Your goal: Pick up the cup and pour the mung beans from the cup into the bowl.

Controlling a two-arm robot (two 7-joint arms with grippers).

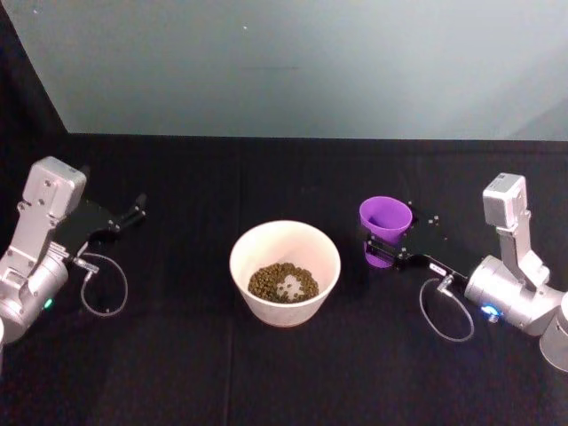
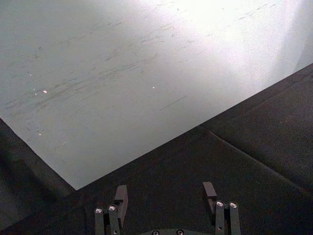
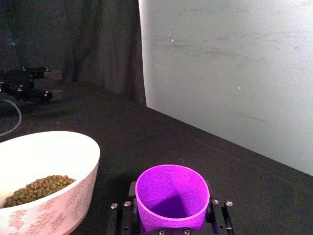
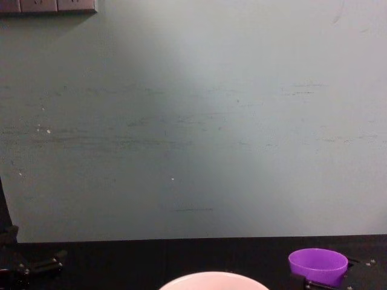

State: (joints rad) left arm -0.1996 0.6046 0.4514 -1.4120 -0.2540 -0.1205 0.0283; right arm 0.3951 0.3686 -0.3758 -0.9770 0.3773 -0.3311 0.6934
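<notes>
The purple cup (image 1: 385, 217) stands upright to the right of the bowl (image 1: 241, 250), a short gap between them. My right gripper (image 1: 384, 250) is shut on the cup's lower part, a finger on each side. In the right wrist view the cup (image 3: 171, 196) looks empty inside. The wide pale bowl (image 3: 58, 205) holds a heap of mung beans (image 1: 282, 282). The chest view catches the cup's rim (image 4: 318, 263) and the bowl's top edge (image 4: 211, 280). My left gripper (image 1: 133, 211) rests open at the far left, away from the bowl, with nothing between its fingers (image 2: 121, 195).
A black cloth covers the table (image 1: 284, 373). A pale wall (image 1: 311, 62) rises behind its far edge. Thin cable loops (image 1: 105, 288) (image 1: 444, 311) hang by the left wrist and the right wrist. Open cloth lies in front of and behind the bowl.
</notes>
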